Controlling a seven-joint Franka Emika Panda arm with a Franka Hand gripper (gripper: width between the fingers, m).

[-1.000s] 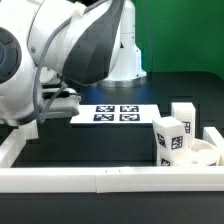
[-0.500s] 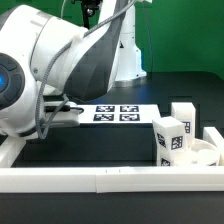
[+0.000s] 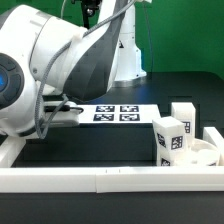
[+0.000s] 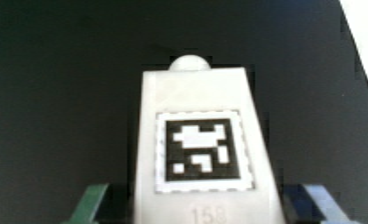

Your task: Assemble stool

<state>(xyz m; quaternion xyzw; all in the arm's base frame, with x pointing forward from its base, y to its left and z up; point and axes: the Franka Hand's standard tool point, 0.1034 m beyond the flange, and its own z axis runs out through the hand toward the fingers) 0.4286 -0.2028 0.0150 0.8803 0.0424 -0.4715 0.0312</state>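
Note:
In the wrist view a white stool leg [image 4: 199,140] with a black-and-white tag lies lengthwise on the black table, its rounded peg end pointing away. My gripper [image 4: 204,203] straddles its near end. The fingers [image 4: 96,202] are closed on the leg from either side, so it is held. In the exterior view my gripper and this leg are hidden behind the arm. The round seat disc [image 3: 207,154] sits at the exterior view's lower right. Two tagged legs [image 3: 170,136] [image 3: 184,114] stand upright by it.
The marker board [image 3: 118,114] lies flat in the middle of the black table. A long white border rail [image 3: 100,179] runs along the front, with a side rail at the exterior view's left [image 3: 22,145]. The arm's bulk fills the upper left of that view.
From one second ago to half a second ago the arm moved slightly lower. Since then nothing has visibly moved.

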